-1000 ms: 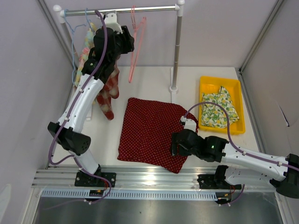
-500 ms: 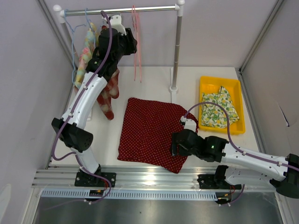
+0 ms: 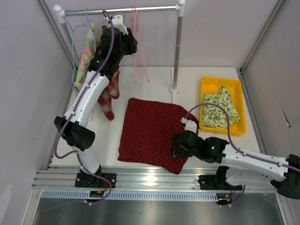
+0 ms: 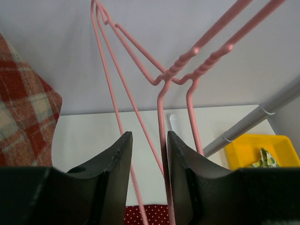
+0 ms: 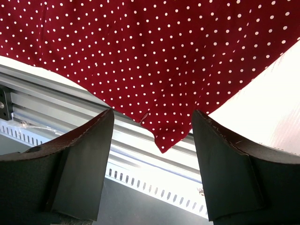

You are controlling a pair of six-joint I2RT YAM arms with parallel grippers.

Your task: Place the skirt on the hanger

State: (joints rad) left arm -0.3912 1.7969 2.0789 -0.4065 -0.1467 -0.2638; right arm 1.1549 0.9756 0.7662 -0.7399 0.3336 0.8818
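Observation:
The red skirt with white dots [image 3: 150, 133] lies flat on the table in the middle. Two pink wire hangers [image 3: 137, 42] hang from the rail [image 3: 126, 9] at the back. My left gripper [image 3: 130, 44] is raised at them; in the left wrist view its jaws [image 4: 149, 136] stand a little apart with thin pink hanger wires [image 4: 161, 79] running between them, one against the right finger. My right gripper [image 3: 177, 145] is open low over the skirt's near right corner [image 5: 154, 56], with the corner tip between its fingers [image 5: 152, 115], not gripped.
A red plaid garment [image 3: 108, 96] hangs behind my left arm and a pastel garment [image 3: 84, 51] on blue hangers hangs left of it. The rail's post [image 3: 176, 51] stands behind the skirt. A yellow tray [image 3: 236, 126] holds a floral cloth [image 3: 219, 108]. Aluminium rails [image 3: 154, 178] line the near edge.
The pink hangers swung from a sideways tilt back to hanging down, now slightly spread. My left gripper sank a little. The right arm barely moved.

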